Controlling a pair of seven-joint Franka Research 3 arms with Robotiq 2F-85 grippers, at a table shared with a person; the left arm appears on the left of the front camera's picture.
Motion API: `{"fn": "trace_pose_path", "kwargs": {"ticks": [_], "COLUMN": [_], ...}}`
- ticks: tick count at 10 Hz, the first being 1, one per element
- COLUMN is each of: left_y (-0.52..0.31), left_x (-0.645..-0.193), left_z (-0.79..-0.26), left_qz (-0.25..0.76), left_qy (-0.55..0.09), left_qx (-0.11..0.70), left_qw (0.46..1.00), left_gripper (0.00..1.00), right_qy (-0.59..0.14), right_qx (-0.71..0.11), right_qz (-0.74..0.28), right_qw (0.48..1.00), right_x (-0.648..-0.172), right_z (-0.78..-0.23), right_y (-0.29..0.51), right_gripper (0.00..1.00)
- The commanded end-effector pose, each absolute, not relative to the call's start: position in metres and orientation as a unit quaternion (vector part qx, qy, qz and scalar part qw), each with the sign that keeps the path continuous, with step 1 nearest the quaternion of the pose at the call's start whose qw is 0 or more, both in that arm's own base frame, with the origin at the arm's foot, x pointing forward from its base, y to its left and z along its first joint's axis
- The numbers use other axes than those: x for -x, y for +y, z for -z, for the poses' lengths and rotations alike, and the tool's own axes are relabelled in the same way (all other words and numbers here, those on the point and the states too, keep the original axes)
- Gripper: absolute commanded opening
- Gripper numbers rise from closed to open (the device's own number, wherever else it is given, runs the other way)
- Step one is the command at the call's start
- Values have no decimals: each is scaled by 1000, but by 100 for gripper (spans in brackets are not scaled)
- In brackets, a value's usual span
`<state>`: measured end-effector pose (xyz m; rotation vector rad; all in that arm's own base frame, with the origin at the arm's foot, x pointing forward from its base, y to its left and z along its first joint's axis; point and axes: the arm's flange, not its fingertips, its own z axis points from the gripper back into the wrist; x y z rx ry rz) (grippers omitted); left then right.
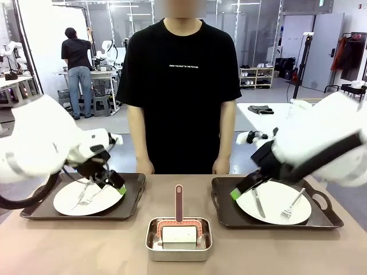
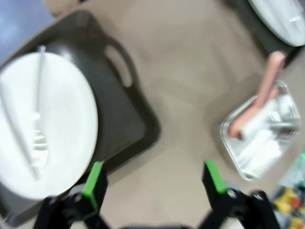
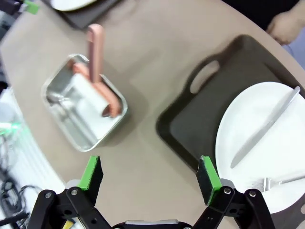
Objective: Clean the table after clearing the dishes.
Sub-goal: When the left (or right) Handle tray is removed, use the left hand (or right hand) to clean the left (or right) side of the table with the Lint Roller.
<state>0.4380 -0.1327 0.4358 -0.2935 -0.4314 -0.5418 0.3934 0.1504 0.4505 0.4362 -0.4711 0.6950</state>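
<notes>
Your bench (image 1: 114, 252) runs the full width of the front view, plain beige, and the dishes sit on it. Take the steel pan (image 1: 150, 245) at the near middle of the bench as your mark. The pan holds a white roller (image 1: 179, 235) in a pink frame, and its pink handle (image 1: 179, 200) reaches out past the pan's far rim.

Left of the pan, and a little farther across the bench, lies the left tray (image 1: 34, 211), dark brown with a cut-out grip. It carries the left plate (image 1: 63, 203), round and white, with a fork (image 1: 88, 198) and a knife (image 1: 79, 195) lying close together on it.

Right of the pan, at about the same depth, lies the right tray (image 1: 223, 213). It carries the right plate (image 1: 274, 216), where the second knife (image 1: 258, 203) lies on the pan side and the second fork (image 1: 291, 205) on the side away from the pan.

The left jaws hang over the pan-side edge of the left plate. In the left wrist view you see them spread wide, green pads (image 2: 93, 183) well apart, with nothing between them but bare bench and the tray's corner.

The right jaws hang over the pan-side edge of the right tray. They are spread just as wide, their green pads (image 3: 90, 171) well apart, and they hold nothing.

Beyond the pan a person (image 1: 178, 86) in a black shirt stands at the far side of the bench, with one hand (image 1: 145, 167) by the left tray's far corner and the other hand (image 1: 221, 167) by the right tray's
</notes>
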Motion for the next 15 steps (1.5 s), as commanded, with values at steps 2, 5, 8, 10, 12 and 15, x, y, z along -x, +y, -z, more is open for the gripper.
{"fn": "trace_pose_path", "kwargs": {"ticks": [2, 5, 8, 10, 12, 15], "left_y": [-51, 36, 124, 184, 233, 290], "left_x": [-468, -471, -461, -450, -438, -407], "left_z": [-464, -476, -456, -454, -448, -430], "left_qz": [228, 188, 115, 30, -44, -87], "left_qy": [-138, -122, -151, -170, -178, -152], "left_qx": [306, 454, 532, 567, 575, 569], "left_qw": [914, 862, 825, 805, 797, 803], "left_gripper": [100, 100, 100, 100, 100, 100], "right_qy": [-189, -194, -223, -227, -244, -274], "right_qx": [-339, -474, -548, -582, -589, -603], "right_qz": [-322, -297, -230, -184, -138, -77], "right_qw": [863, 806, 773, 759, 758, 745], "right_x": [-416, -420, -408, -390, -371, -340], "right_z": [-463, -465, -456, -448, -439, -414], "right_y": [76, 24, -36, -89, -140, -200], "right_gripper": [100, 100, 100, 100, 100, 100]}}
